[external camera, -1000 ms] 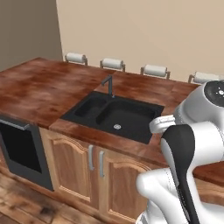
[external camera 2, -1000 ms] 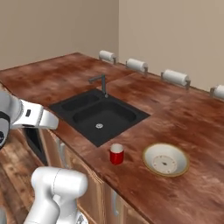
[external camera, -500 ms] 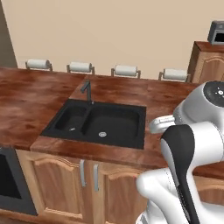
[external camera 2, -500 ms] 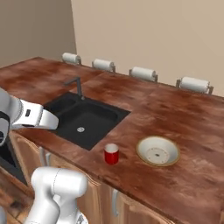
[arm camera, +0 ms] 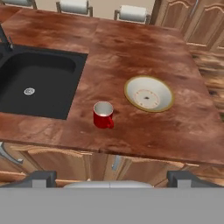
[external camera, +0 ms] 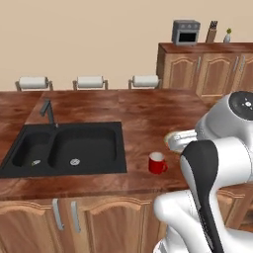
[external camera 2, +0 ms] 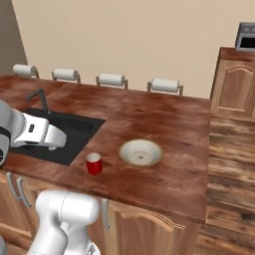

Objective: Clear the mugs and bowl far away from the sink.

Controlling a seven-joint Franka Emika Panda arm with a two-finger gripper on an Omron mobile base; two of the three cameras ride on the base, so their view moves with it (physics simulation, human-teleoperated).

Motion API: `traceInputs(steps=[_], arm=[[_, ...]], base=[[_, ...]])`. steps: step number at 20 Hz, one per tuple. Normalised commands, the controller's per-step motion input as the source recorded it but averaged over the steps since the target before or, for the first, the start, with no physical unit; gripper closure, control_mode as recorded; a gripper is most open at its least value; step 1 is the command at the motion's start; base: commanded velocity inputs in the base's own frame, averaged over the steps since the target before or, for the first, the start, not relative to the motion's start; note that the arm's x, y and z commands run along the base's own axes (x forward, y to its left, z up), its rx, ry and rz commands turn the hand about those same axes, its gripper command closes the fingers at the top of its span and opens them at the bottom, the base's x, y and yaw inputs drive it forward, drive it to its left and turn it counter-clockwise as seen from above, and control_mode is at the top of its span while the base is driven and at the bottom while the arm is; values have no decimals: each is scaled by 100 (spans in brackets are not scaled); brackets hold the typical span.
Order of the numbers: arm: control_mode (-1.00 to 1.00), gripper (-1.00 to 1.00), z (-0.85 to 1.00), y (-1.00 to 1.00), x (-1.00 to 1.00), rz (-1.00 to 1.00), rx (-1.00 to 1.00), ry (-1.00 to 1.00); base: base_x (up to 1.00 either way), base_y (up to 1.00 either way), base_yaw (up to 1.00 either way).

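A red mug [arm camera: 103, 115] stands upright on the wooden counter, just right of the black sink [arm camera: 39, 85] and near the counter's front edge. The cream bowl [arm camera: 148, 94] with a tan rim rests to the mug's right, a little further back. My gripper [arm camera: 112, 178] is open, its fingertips [arm camera: 43, 178] spread wide with nothing between them, out in front of the counter's front edge and short of both things. The right base view has the mug [external camera 2: 93, 163], the bowl [external camera 2: 140, 152] and the sink [external camera 2: 64, 134]. In the left base view the mug [external camera: 157, 163] stands beside the sink [external camera: 64, 146], and my arm hides most of the bowl [external camera: 171, 140].
A dark faucet [external camera: 47, 111] rises behind the sink. Paper towel rolls [external camera 2: 112, 79] line the back wall. A taller wooden cabinet [external camera: 207, 69] carrying a small oven [external camera: 186, 32] stands past the counter's right end. Bare counter [external camera 2: 174, 124] stretches right of the bowl, then wooden floor [external camera 2: 229, 149].
The whole picture has shifted: the base has turned to the right, so the sink lies further left. Mug and bowl keep their places on the counter. The gripper stays open.
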Motion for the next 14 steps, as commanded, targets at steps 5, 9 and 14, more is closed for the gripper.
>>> traceInputs(steps=[5,9,14], arm=[[100,-100,0,0,0,0,0,0],[100,-100,0,0,0,0,0,0],[100,-100,0,0,0,0,0,0]], base=[[-7,-8,-9],[7,0,0],[3,-5,3]])
